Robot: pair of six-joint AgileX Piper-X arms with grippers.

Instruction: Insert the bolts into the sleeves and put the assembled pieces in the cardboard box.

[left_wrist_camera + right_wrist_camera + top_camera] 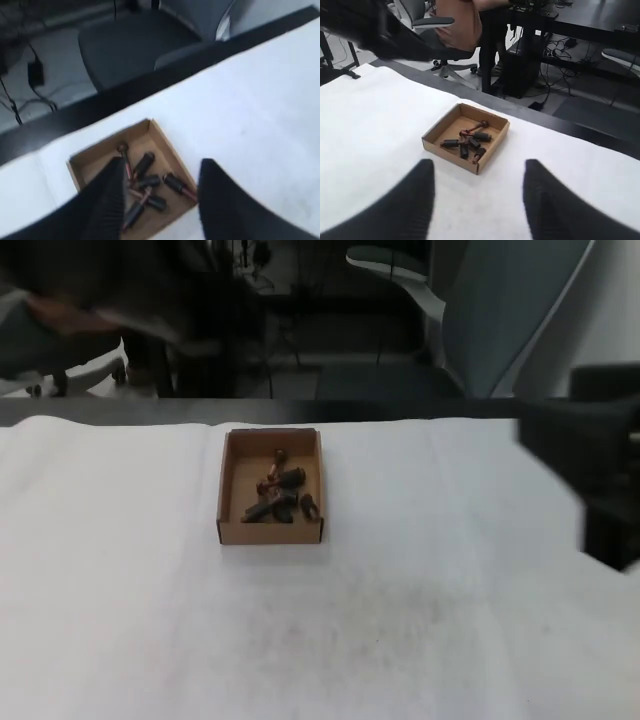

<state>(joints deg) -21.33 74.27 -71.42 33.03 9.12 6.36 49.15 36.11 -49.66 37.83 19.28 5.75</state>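
Note:
A small cardboard box (228, 490) sits on the white cloth toward the far middle of the bench. Inside lie several dark sleeves with reddish bolts (277, 496) pushed into them. The left wrist view looks down on the box (89, 161) and its pieces (145, 182) from above; my left gripper (161, 192) hangs open over it, nothing between its fingers. In the right wrist view the box (440, 130) with the pieces (469, 140) lies farther off, and my right gripper (477, 195) is open and holds nothing, above the cloth.
The white cloth (400, 620) covers the whole bench. A dark strip (300, 410) marks the far edge. Beyond it stand office chairs (470, 310) and desks. A dark blurred arm part (590, 460) stands at the right edge.

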